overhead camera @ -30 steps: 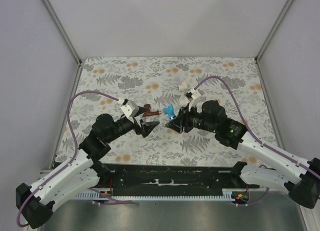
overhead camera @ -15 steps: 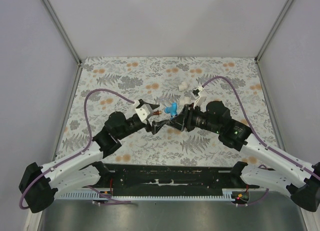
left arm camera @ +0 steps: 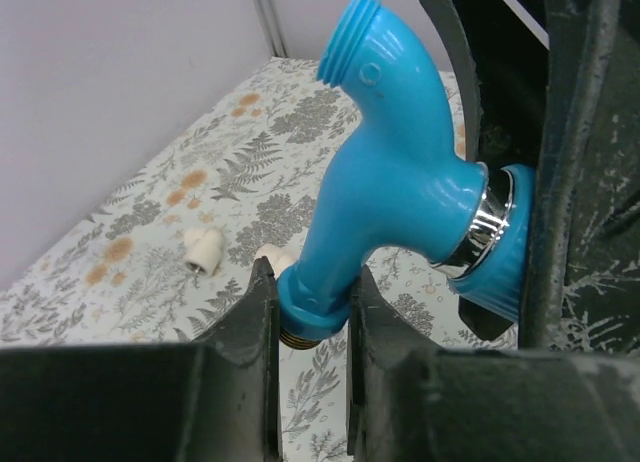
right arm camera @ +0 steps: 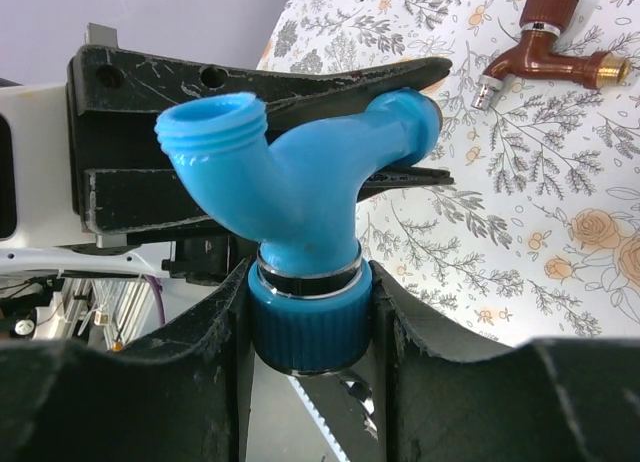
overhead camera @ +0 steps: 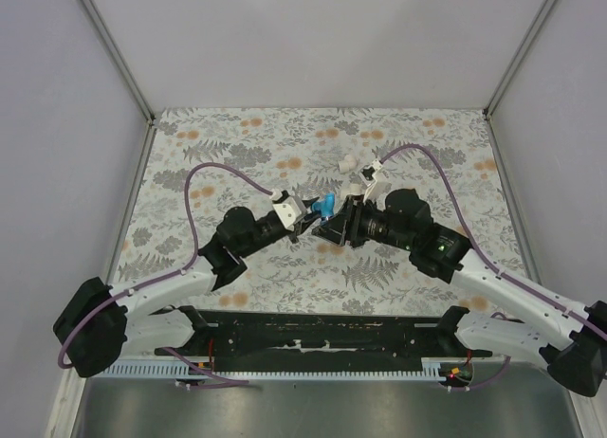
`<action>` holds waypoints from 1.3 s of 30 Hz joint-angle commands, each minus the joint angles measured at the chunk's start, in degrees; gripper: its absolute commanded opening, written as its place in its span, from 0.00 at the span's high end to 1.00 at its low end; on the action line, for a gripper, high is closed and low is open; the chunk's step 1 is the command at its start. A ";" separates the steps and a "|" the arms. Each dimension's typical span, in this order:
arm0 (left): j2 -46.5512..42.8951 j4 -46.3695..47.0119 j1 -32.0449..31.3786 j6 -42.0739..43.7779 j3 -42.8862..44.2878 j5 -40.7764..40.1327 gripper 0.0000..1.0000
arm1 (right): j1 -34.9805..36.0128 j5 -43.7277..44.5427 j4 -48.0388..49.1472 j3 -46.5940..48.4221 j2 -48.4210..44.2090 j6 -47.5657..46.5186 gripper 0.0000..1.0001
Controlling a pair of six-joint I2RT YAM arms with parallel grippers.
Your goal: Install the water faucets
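Note:
The blue water faucet (overhead camera: pixel 326 204) hangs above the floral mat, held between both grippers. My left gripper (left arm camera: pixel 310 282) is shut on its threaded inlet end, where a brass tip shows below the blue collar (left arm camera: pixel 312 304). My right gripper (right arm camera: pixel 308 272) is shut on the faucet's ribbed blue knob (right arm camera: pixel 308 317), under a chrome ring. The spout (right arm camera: pixel 208 122) points up and toward the right wrist camera. The dark red-brown water faucet (right arm camera: pixel 545 37) lies flat on the mat beside them; in the top view the left gripper (overhead camera: pixel 305 214) hides it.
Two small white fittings (left arm camera: pixel 203 249) (left arm camera: pixel 272 257) lie on the floral mat (overhead camera: pixel 427 144) behind the grippers, seen from above as fittings (overhead camera: pixel 347 163). Grey walls with metal posts close in the table. A black rail (overhead camera: pixel 322 338) runs along the near edge.
My left arm has swung right from the red-brown faucet to the blue one, and its jaws have gone from open to shut on the inlet end. The right gripper has kept its hold.

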 commanded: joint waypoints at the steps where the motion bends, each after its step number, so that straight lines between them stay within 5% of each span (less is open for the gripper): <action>1: 0.46 1.92 -0.32 2.05 2.37 0.64 0.98 | -0.46 0.30 2.50 3.45 0.18 1.03 0.88; 6: -0.33 -16.95 0.11 -0.05 9.83 -1.74 0.98 | -0.90 2.14 -3.37 7.83 0.09 -8.96 0.42; 10: -0.07 -32.00 1.70 -3.12 16.42 0.45 0.98 | -0.90 6.00 -11.37 12.49 -0.52 -22.14 0.32; 14: 0.20 -42.46 5.91 -8.66 21.43 6.95 0.98 | -0.90 8.46 -14.37 12.68 -3.59 -32.88 0.02; 18: 2.04 -54.24 10.22 -10.52 27.76 17.31 0.98 | -0.90 8.31 -17.79 14.34 -5.26 -42.89 0.02; 26: 3.80 -77.01 11.98 -4.37 36.73 27.17 0.98 | -0.99 -8.82 -23.25 17.86 -3.95 -66.10 0.02; 32: 6.43 -88.17 12.07 -0.76 41.92 30.25 0.98 | -0.81 -19.72 -25.63 22.34 -0.26 -73.14 0.04; 39: 6.97 -89.77 12.07 -0.49 43.94 31.57 0.98 | -0.81 -32.29 -25.36 27.70 5.36 -74.82 0.07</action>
